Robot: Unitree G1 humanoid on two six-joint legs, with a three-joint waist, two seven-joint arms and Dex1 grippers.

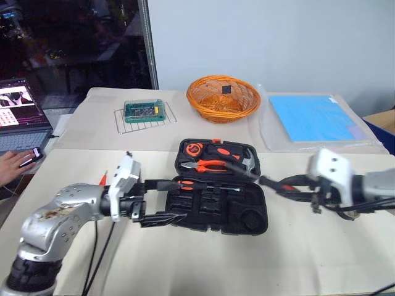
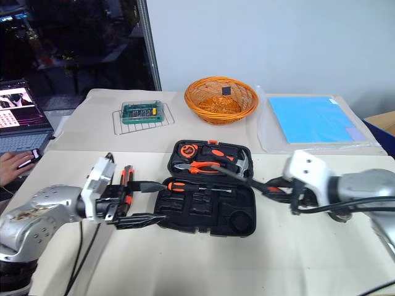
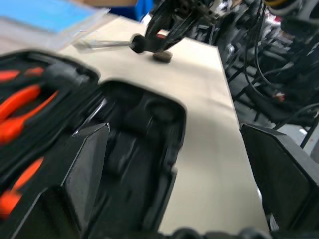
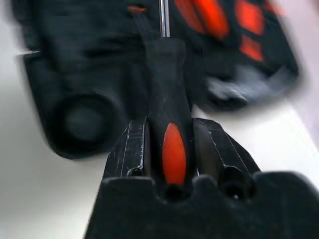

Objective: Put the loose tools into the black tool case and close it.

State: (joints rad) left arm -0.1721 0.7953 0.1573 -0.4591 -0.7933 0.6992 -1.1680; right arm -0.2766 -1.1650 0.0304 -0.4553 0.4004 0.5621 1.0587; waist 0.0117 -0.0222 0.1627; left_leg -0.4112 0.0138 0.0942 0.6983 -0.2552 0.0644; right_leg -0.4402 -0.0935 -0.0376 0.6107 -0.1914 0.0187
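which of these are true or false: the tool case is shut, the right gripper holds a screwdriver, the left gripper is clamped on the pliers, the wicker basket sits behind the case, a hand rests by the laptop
1. The black tool case is shut. False: it lies open, both halves showing.
2. The right gripper holds a black-and-orange screwdriver. True.
3. The left gripper is clamped on the orange-handled pliers. False: its fingers stand open and empty; the pliers lie in the case.
4. The orange wicker basket sits on the table behind the case. True.
5. A person's hand rests by the laptop. True.
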